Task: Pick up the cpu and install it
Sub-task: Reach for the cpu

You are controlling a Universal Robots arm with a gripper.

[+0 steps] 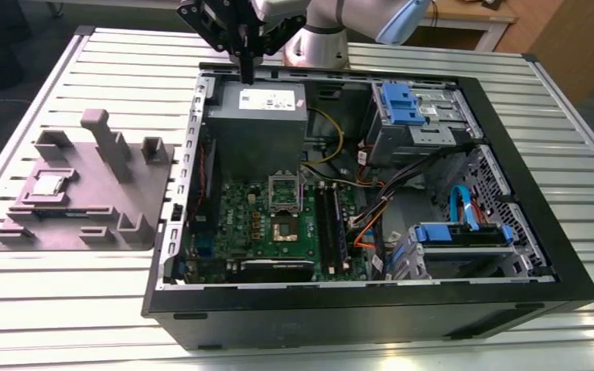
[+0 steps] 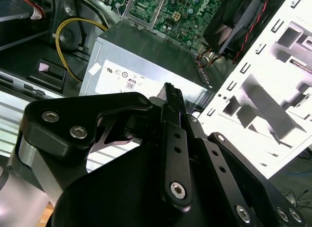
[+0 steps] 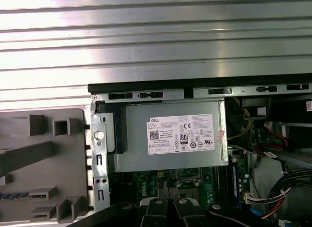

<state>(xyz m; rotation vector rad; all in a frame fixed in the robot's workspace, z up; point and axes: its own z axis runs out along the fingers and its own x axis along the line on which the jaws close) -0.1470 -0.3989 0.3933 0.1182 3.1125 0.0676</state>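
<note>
Nearest, the open case (image 1: pixel 380 318) sits on the ribbed metal counter (image 1: pixel 59 309). Middle left, the cpu (image 1: pixel 49 185) lies on a grey fixture (image 1: pixel 137 202). Farther back, top centre, the hand (image 1: pixel 245 77), closed together and empty, hangs over the power supply (image 1: pixel 261 127), well apart from the cpu.

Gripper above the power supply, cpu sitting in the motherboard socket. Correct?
Not quite. The exterior view shows the cpu lying on the grey fixture outside the case, at the exterior view's left, not in the socket. The gripper is above the power supply, as you said.
</note>
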